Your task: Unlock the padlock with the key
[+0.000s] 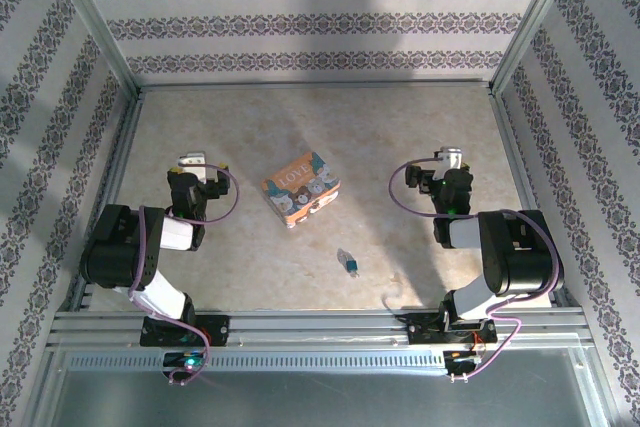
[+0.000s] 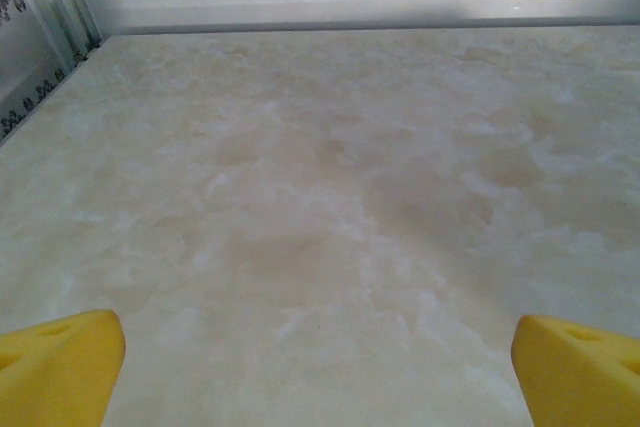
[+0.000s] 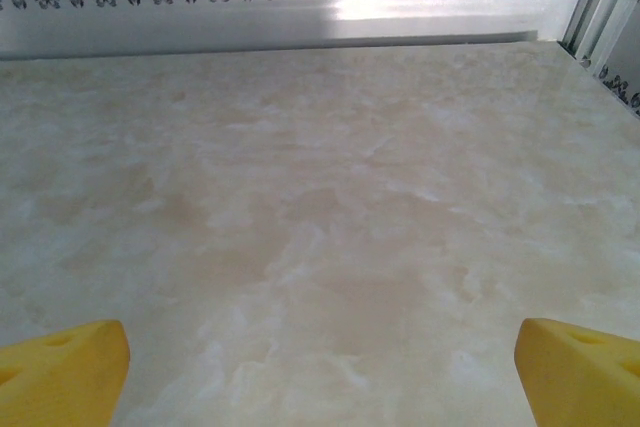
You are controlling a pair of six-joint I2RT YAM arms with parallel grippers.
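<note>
padlock (image 1: 347, 263) seen lying on marble-look tabletop (image 1: 230, 267), lower centre of top view, below and right of "love" cartoon box (image 1: 300, 188), apart from it. key too small to be told from padlock. left gripper (image 2: 320, 372) seen at left of top view, level with box; yellow left fingertips (image 2: 60, 362) spread wide, nothing held. right gripper (image 3: 320, 372) at right, yellow right fingertips (image 3: 580, 367) spread wide, nothing between. both grippers well apart from padlock. purple cables (image 1: 392, 187) looped at wrists.
</note>
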